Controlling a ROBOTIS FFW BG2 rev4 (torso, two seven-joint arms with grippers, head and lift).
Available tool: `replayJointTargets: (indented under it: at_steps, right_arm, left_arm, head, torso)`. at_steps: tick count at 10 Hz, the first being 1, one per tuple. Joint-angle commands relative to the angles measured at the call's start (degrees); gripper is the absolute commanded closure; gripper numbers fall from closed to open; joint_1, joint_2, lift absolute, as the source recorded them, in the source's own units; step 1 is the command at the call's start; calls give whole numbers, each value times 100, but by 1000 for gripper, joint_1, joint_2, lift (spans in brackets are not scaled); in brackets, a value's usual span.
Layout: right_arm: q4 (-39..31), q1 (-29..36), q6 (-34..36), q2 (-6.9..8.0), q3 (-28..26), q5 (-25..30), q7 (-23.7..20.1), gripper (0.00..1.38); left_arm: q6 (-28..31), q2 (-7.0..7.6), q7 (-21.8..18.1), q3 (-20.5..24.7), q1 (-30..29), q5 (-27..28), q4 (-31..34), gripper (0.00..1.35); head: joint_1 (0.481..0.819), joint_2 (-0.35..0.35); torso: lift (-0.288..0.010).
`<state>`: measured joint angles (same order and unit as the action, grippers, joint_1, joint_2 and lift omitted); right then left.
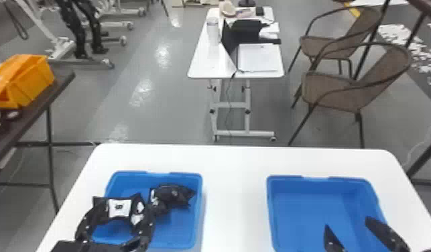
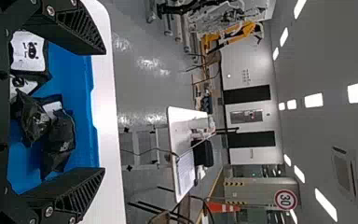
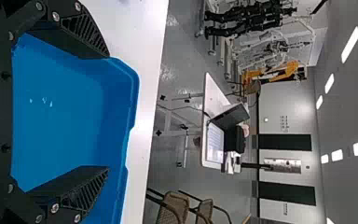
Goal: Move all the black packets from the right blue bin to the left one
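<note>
Head view: black packets [image 1: 172,194] in left bin [image 1: 197,217], 7 o'clock; a white-labelled one [image 1: 119,208] toward the bin's 9. Left gripper [image 1: 118,210] over that bin, fingers wide. Right gripper [image 1: 347,223] at right bin [image 1: 308,207], 4 o'clock, also wide. White table [image 1: 236,201] under both bins.

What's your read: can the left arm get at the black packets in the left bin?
Probably yes: the left gripper is open at the left bin, which has no lid, and black packets show between its fingers.
</note>
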<state>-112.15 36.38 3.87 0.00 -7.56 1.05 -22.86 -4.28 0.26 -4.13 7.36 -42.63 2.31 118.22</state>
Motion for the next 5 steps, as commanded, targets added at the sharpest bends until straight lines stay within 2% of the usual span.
replayJointTargets:
  at_steps: [1,5]
  right_arm:
    - [-8,-8,0,5,0,0,1,177]
    - [0,-8,0,5,0,0,1,177]
  left_arm:
    - [15,-41,-9,-7,18,-29,-10,136]
    - [6,-41,-9,-7,18,-29,-10,136]
  head:
    - [695,98]
    - [695,96]
  torso:
    - [0]
    - [0]
